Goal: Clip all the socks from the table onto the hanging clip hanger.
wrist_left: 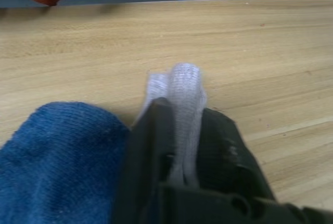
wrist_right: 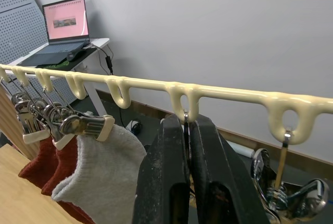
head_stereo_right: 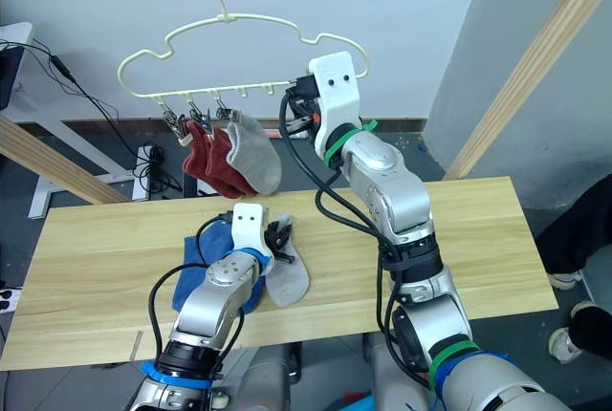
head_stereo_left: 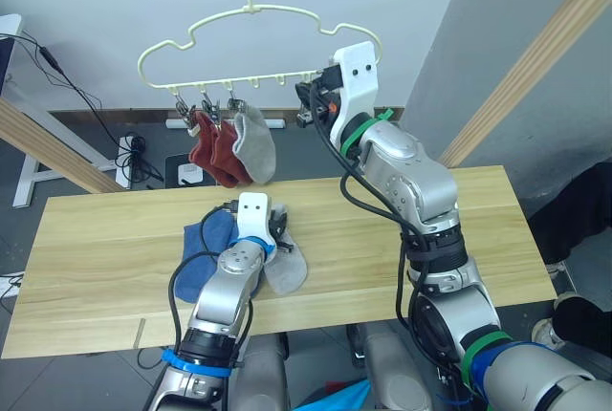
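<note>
Left eye view has the clip hanger (head_stereo_left: 258, 48) hanging above the far edge of the tabletop (head_stereo_left: 115, 239). Three socks are clipped side by side toward one end of its lower bar: two rust red socks (head_stereo_left: 212, 148) and a grey sock (head_stereo_left: 255, 143) next to them.

On the tabletop below the hanger, the left tool (wrist_left: 182, 130) is closed on a fold of a light grey sock (head_stereo_left: 287, 268), pinching the knit between its two black fingers (wrist_left: 153, 130). A blue sock (head_stereo_left: 215, 234) lies just beside that tool, touching the grey one.

The right tool (wrist_right: 187, 146) is raised to the hanger's lower bar, next to the hung grey sock. Its fingers are pressed together around the thin wire under one loop of the bar, seemingly on a clip's stem, though the clip itself is hidden. Another metal clip (wrist_right: 283, 193) hangs free from the neighbouring loop.
</note>
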Robot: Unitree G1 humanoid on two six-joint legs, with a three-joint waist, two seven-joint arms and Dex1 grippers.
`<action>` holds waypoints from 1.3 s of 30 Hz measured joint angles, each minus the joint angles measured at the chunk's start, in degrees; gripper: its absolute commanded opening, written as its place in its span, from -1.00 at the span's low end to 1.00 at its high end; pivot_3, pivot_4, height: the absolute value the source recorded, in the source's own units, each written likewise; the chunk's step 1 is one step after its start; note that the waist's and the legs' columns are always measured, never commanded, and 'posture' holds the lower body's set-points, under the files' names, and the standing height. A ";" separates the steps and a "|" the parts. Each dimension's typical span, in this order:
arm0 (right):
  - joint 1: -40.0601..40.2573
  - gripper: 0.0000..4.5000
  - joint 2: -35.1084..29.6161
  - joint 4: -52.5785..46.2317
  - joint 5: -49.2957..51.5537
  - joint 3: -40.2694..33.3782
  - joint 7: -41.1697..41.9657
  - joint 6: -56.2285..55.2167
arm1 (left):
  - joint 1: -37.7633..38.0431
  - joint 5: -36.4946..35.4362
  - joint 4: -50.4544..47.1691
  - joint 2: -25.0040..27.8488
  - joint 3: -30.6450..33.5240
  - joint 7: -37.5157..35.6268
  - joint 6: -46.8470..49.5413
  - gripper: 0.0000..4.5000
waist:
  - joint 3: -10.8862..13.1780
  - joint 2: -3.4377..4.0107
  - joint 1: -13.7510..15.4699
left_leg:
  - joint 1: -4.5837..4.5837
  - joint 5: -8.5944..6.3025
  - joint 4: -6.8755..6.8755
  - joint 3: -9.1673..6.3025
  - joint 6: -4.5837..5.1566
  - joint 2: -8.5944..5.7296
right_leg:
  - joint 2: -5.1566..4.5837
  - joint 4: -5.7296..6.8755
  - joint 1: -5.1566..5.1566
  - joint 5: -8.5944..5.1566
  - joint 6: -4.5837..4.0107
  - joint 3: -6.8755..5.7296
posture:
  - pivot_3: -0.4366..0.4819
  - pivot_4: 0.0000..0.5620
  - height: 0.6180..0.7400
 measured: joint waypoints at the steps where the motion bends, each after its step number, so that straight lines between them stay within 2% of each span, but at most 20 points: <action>1: 0.00 -1.00 0.01 0.00 0.00 0.00 0.00 0.00 | 0.20 0.33 0.00 0.02 -0.12 -0.01 -0.62 -0.99 | 0.00 0.00 0.00 | 0.00 0.00 0.00 0.00 0.00 0.00 | 0.00 0.00 0.00 0.00 0.00 0.00 | -0.36 0.28 0.89; 5: 0.00 -1.00 0.01 0.00 0.00 -0.03 -0.01 0.00 | 2.35 2.16 -0.87 0.20 -1.24 0.00 -5.36 -0.99 | 0.00 0.00 0.01 | -0.02 0.00 -0.04 0.00 0.00 0.01 | -0.01 -0.03 -0.02 0.00 0.00 -0.01 | -0.36 0.27 0.89; 9: 0.00 -1.00 0.00 -0.06 0.00 -0.03 0.00 0.03 | 3.81 4.93 -6.26 0.67 -3.58 -0.19 -14.79 -0.99 | 0.00 0.00 0.03 | -0.05 0.00 -0.04 0.01 0.00 0.00 | -0.03 -0.04 -0.02 0.00 -0.01 0.00 | -0.36 0.27 0.89; 15: 0.00 -1.00 0.02 -0.07 0.43 -0.08 0.05 0.19 | 1.70 13.11 -7.37 5.38 -6.89 0.17 -31.18 -0.99 | 0.00 0.00 0.02 | -0.04 0.00 -0.04 0.02 0.00 0.00 | -0.02 -0.05 -0.04 0.00 -0.01 0.01 | -0.36 0.27 0.89; 18: 0.00 -1.00 0.04 -0.19 0.86 -0.09 0.11 0.52 | -0.18 16.19 -6.55 6.54 -6.72 1.11 -36.12 -0.99 | 0.00 0.00 0.02 | -0.04 0.00 -0.06 0.02 0.00 0.00 | -0.02 -0.06 -0.04 0.00 0.00 0.01 | -0.37 0.28 0.89; 23: 0.00 -1.00 0.04 -0.59 1.91 -0.12 -0.11 1.37 | -2.43 19.50 -2.62 6.56 -6.53 2.83 -39.78 -0.99 | 0.00 0.00 0.01 | -0.06 -0.01 -0.07 0.02 0.02 0.00 | -0.02 -0.09 -0.04 0.00 0.00 -0.01 | -0.36 0.29 0.89; 29: 0.00 -1.00 0.08 -0.99 2.36 -0.08 -0.24 2.22 | -6.66 20.02 1.86 6.09 -6.41 3.00 -41.87 -0.99 | 0.01 0.00 0.02 | -0.06 -0.01 -0.07 0.03 0.02 -0.01 | -0.02 -0.09 -0.05 0.00 0.00 -0.01 | -0.36 0.29 0.89; 39: 0.01 -1.00 0.12 -1.51 2.51 -0.05 -0.28 3.27 | -7.96 21.05 3.01 5.89 -4.49 5.31 -44.35 -0.99 | 0.01 0.00 0.00 | -0.07 -0.01 -0.07 0.02 0.02 0.00 | -0.02 -0.09 -0.05 0.00 0.00 -0.02 | -0.37 0.30 0.89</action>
